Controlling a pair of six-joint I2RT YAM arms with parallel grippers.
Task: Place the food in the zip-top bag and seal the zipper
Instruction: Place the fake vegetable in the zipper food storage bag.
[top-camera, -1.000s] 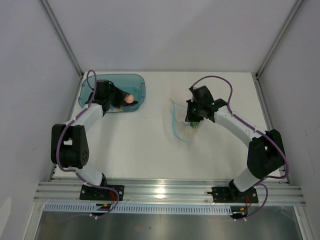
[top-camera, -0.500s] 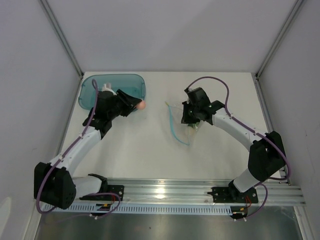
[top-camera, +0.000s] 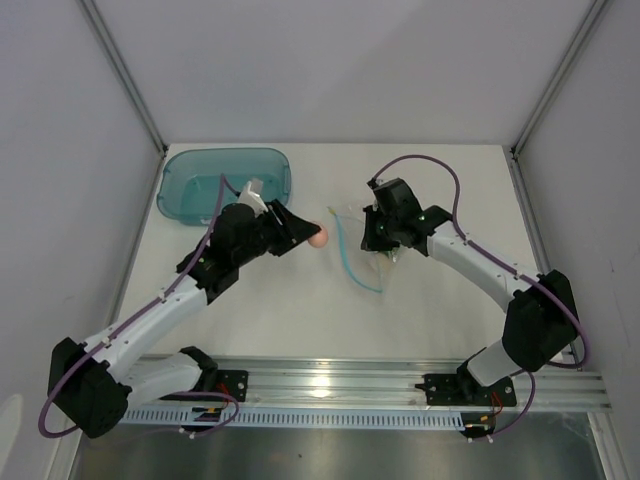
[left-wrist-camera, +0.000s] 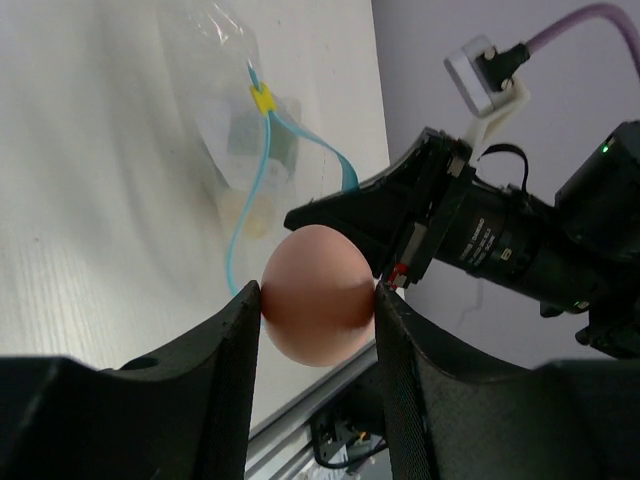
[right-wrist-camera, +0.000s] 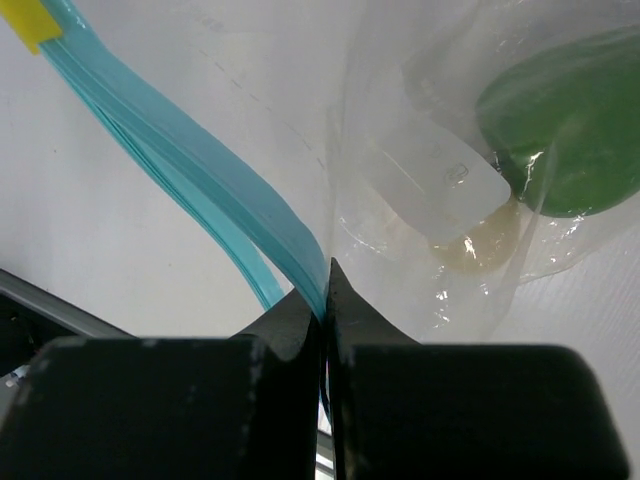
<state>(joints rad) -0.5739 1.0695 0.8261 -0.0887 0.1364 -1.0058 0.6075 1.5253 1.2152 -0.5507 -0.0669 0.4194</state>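
An egg is held between the two fingers of the left claw. It is pink and is pinched from both sides, so the fingers are held half apart by it. The egg is up in the air, off the desk. The bag is seen just past the tip of the left claw, near but not touching. A teal tub is seen behind this claw, well apart from it, at the far left of the desk.

The right claw is shut tight on the mouth of the bag. The blue zipper is pinched right at the tips of its fingers. From there the zipper runs away from the claw, up and to the left in the right wrist view. A small yellow tab is seen at its far end. In the left wrist view the two sides of the zipper are spread apart, so the mouth is open.

A green pepper is seen inside the bag, past the tips of the right claw and off to their right. A pale ball is in the bag too, right next to the pepper and nearer to the claw. The clear bag is crumpled around them.
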